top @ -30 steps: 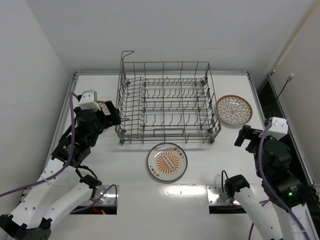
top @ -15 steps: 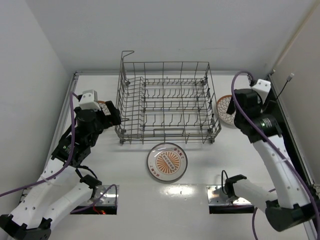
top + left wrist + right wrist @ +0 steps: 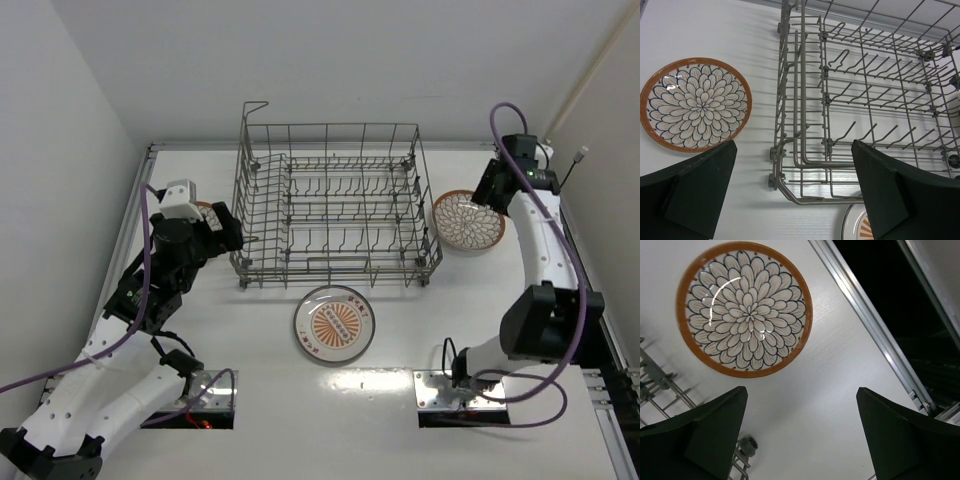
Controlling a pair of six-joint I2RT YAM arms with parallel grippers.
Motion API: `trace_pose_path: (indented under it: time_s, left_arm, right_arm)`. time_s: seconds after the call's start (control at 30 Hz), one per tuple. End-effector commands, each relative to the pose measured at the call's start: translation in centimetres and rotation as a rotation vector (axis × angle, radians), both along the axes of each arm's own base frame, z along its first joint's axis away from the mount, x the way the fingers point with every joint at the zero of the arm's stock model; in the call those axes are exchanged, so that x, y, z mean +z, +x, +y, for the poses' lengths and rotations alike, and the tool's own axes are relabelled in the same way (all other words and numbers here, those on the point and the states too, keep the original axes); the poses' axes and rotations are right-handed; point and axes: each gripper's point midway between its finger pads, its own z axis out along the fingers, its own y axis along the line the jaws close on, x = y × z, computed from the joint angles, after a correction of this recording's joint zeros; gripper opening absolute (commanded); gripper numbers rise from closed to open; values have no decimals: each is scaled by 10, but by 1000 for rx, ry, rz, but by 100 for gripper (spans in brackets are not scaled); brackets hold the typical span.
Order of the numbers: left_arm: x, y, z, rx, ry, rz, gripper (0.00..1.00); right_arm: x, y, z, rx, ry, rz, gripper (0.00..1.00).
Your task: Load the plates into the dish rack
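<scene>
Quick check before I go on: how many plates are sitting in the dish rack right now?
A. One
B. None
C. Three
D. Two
B. The dish rack shows only bare tines. The left flower plate, the right flower plate and the sunburst plate in front of it all lie flat on the table.

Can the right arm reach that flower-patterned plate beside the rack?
Probably yes: the right gripper hangs open near the plate, which lies flat beside the dish rack with nothing over it.
</scene>
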Motion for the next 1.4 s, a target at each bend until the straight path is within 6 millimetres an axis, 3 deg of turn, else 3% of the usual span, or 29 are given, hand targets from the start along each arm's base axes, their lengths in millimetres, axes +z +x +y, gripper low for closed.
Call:
trace_pose_path:
  time_s: [0.0,0.07,0.13,0.23,0.43,0.53,0.63,0.67,0.73,0.83,0.97,1.1,1.13,1.37]
  left_arm:
    - [22,0,-6,-24,-27,-51,100]
    - [22,0,-6,-24,-27,-51,100]
    - [22,0,-6,-24,-27,-51,100]
    - [20,2,-6,-24,-23,-42,100]
    - [17,3,-7,-24,-18,-34,100]
    - [17,3,-7,-24,-18,-34,100]
    - [17,3,-7,-24,-18,-34,100]
    - [15,2,-7,-24,-14,-26,100]
    - [15,3,-5,-14,-12,-27,100]
    - [13,5,-6,-14,-7,-18,100]
    - [14,6,-6,-14,-7,-17,100]
    - [14,6,-6,-14,-7,-18,100]
    - [14,6,-6,-14,-7,-18,100]
    - [12,7,-7,-14,-3,-9,100]
  right_arm:
    - [-6,12,-14,13,130,-43,89]
    - [-28,17,-24,0,197,-4,89]
    - [-39,18,-46,-49,246,11,90]
    - [-66,19,-63,-67,357,50,100]
    - [-115,15,-90,-58,569,70,97]
    - [-136,19,-89,-31,639,75,93]
    - [-161,26,-75,8,778,70,78]
    - [-160,31,-77,30,802,55,75]
    - [-171,34,-74,44,836,66,74]
    - [-170,39,-71,64,865,49,74]
    - [-183,42,-68,81,902,53,74]
    - [-191,45,-70,76,910,62,59]
    - [-195,45,-68,77,925,66,45]
    - [-197,41,-67,55,930,81,0]
